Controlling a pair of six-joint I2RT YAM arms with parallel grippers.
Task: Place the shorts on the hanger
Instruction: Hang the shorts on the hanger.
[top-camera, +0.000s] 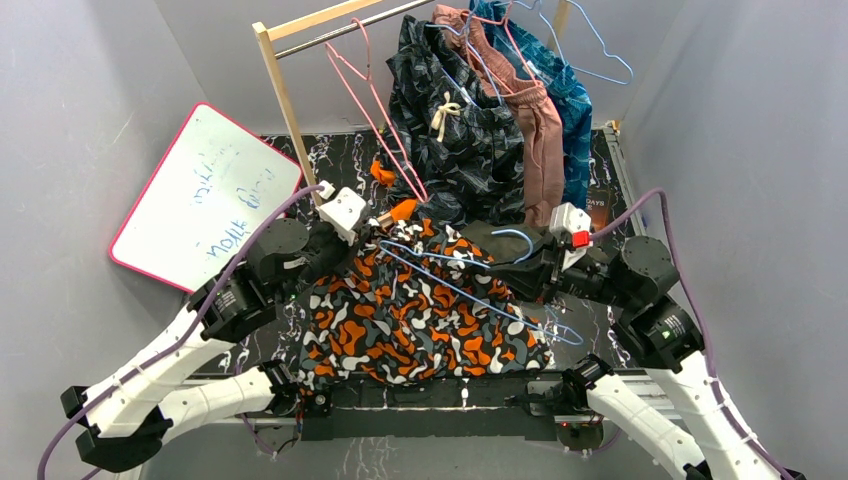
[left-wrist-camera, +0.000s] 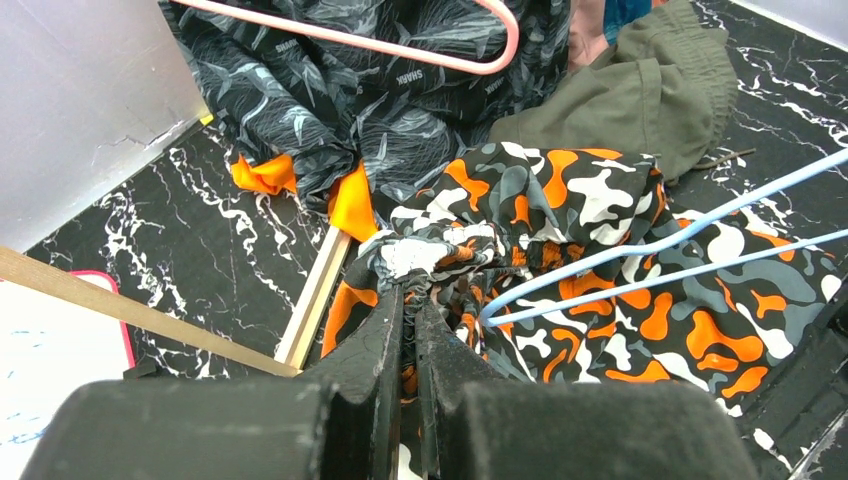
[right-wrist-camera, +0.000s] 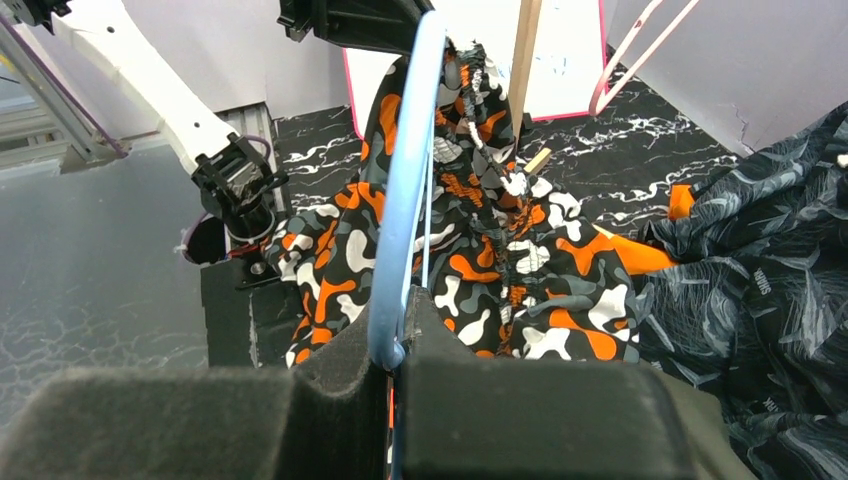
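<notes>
The camouflage shorts (top-camera: 420, 320) lie bunched in the middle of the black marble table. My left gripper (top-camera: 362, 240) is shut on their gathered waistband (left-wrist-camera: 430, 255), and the fabric is pinched between the black fingers (left-wrist-camera: 385, 340). The light-blue wire hanger (top-camera: 470, 290) lies slanted across the top of the shorts. Its left corner is beside my left gripper (left-wrist-camera: 415, 297). My right gripper (right-wrist-camera: 400, 310) is shut on the hanger (right-wrist-camera: 405, 180) near its hook end and holds it edge-on above the shorts (right-wrist-camera: 500, 260).
A wooden clothes rack (top-camera: 285, 100) stands at the back with pink hangers (top-camera: 375, 110), dark navy patterned shorts (top-camera: 455, 130) and other garments. Olive-green shorts (left-wrist-camera: 640, 100) lie behind the camouflage pair. A pink-rimmed whiteboard (top-camera: 205, 195) leans at the left wall.
</notes>
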